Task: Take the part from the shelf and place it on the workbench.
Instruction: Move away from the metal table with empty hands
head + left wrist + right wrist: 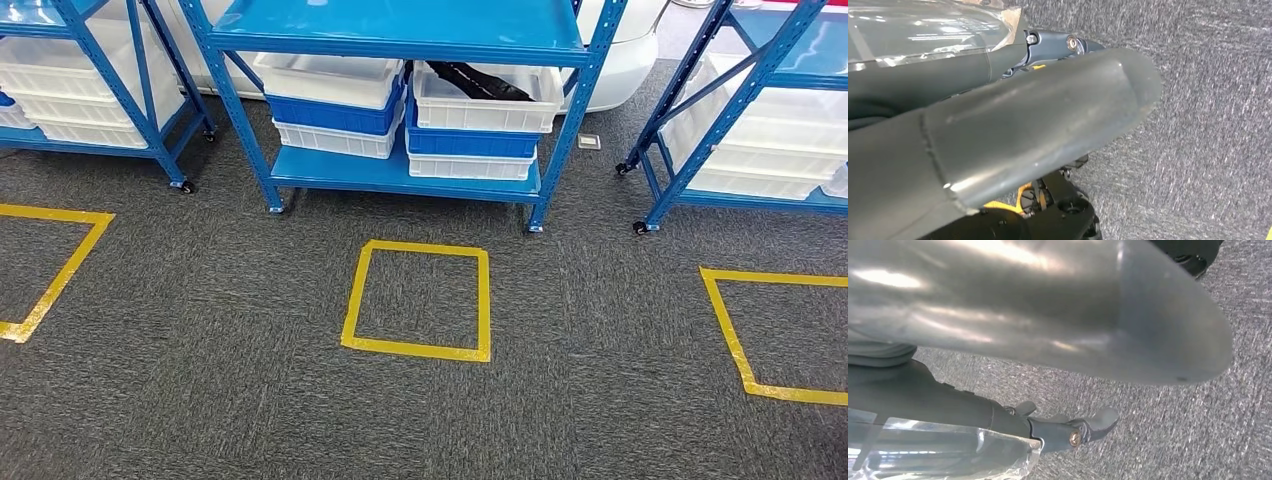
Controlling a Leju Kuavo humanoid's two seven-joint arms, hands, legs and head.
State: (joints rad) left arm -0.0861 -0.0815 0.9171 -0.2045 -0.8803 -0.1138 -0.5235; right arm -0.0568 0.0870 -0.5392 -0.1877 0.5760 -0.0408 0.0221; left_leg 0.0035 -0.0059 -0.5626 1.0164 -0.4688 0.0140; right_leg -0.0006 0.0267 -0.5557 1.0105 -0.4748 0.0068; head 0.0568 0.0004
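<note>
Both times, each robot hand (1048, 115) (1058, 325) hangs empty over carpet (1173, 440).

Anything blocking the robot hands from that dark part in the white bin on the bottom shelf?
The dark part lies in the top white bin under the blue upper shelf, which limits access from above. Open carpet lies in front. Both robot hands, left and right, hang over the carpet.
</note>
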